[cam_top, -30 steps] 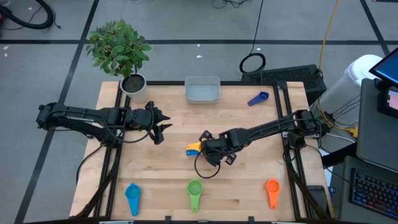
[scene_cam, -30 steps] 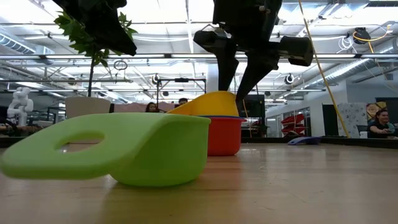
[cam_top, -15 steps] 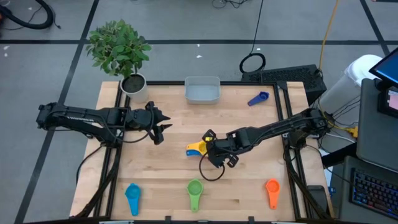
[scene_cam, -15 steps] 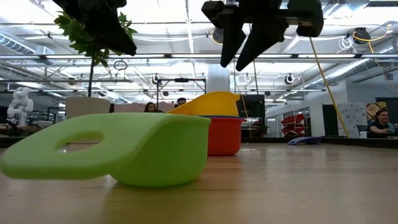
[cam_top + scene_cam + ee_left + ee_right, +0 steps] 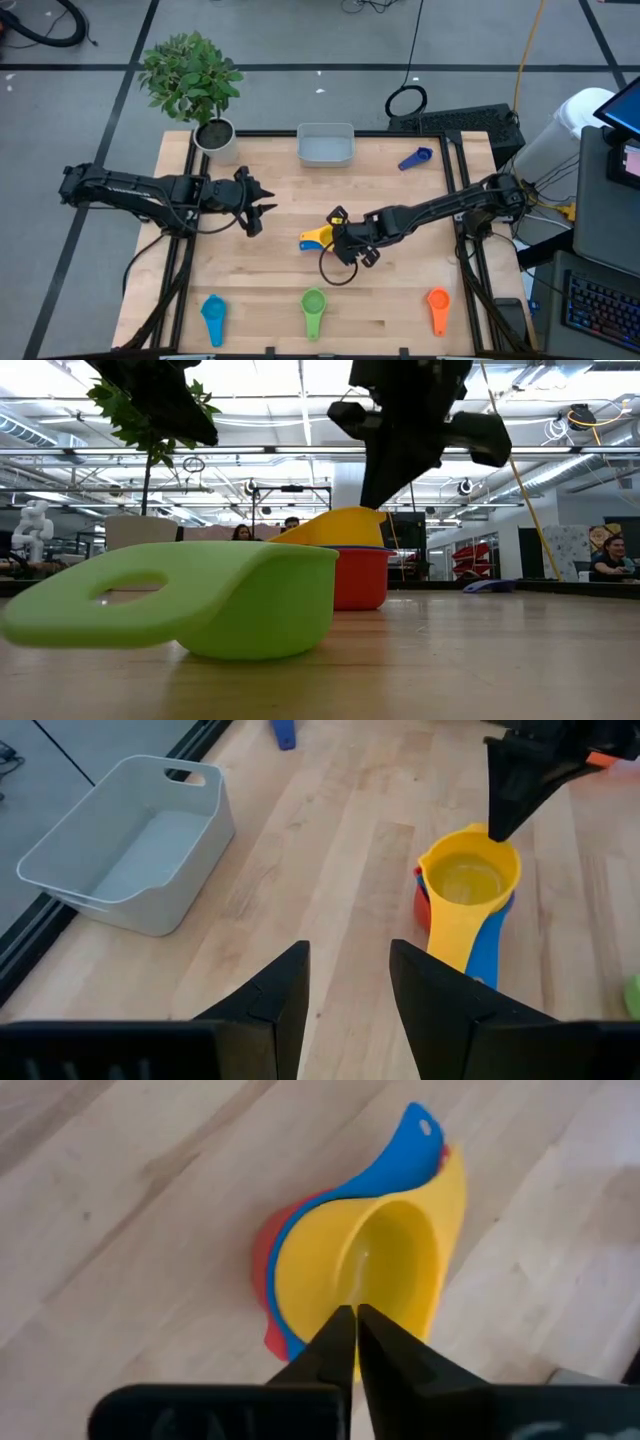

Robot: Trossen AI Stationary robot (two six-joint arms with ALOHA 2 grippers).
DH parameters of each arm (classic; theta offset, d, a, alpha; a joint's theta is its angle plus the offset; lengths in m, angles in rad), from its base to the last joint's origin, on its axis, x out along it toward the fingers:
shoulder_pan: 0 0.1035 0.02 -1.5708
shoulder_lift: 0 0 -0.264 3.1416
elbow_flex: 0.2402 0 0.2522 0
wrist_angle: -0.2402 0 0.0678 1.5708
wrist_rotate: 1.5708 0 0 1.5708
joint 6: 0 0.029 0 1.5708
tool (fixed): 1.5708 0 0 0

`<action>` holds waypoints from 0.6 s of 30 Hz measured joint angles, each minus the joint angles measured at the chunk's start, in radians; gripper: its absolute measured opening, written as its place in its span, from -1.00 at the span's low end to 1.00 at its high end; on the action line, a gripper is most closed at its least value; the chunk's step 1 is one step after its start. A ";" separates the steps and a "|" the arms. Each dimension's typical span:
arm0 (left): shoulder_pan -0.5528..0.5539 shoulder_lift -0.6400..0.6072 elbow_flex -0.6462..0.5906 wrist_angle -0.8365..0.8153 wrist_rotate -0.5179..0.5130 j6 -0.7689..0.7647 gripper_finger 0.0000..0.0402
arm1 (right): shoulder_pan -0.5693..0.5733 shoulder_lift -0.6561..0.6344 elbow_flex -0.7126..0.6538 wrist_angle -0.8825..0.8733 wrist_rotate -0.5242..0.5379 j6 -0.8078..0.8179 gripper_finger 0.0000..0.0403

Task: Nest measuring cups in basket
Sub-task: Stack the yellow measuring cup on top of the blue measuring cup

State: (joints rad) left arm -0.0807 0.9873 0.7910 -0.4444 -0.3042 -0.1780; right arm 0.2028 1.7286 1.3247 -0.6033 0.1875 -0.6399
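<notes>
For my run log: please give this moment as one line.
right end effector: shut, over nested yellow plastic measuring cup | left end effector: open, waiting | pale grey-blue plastic basket: empty

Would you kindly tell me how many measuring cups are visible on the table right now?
7: light blue, green and orange along the near edge; dark blue beside the basket; yellow, blue and red nested mid-table.

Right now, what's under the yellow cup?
The yellow cup sits nested in a dark blue cup, which sits in a red cup. Anything beneath those is hidden.
</notes>
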 joint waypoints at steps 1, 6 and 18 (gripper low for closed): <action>0.000 0.000 0.000 0.000 0.000 0.000 -0.28 | 0.000 -0.001 0.000 0.004 0.000 0.000 -0.96; 0.001 0.000 0.000 0.000 -0.003 0.000 -0.28 | 0.000 -0.002 0.000 0.005 -0.005 -0.004 -0.99; 0.000 0.000 0.000 0.000 -0.003 -0.001 -0.28 | 0.000 0.007 -0.019 -0.001 -0.002 0.012 -1.00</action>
State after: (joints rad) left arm -0.0802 0.9874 0.7911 -0.4442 -0.3077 -0.1787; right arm 0.2028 1.7355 1.3060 -0.6041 0.1859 -0.6274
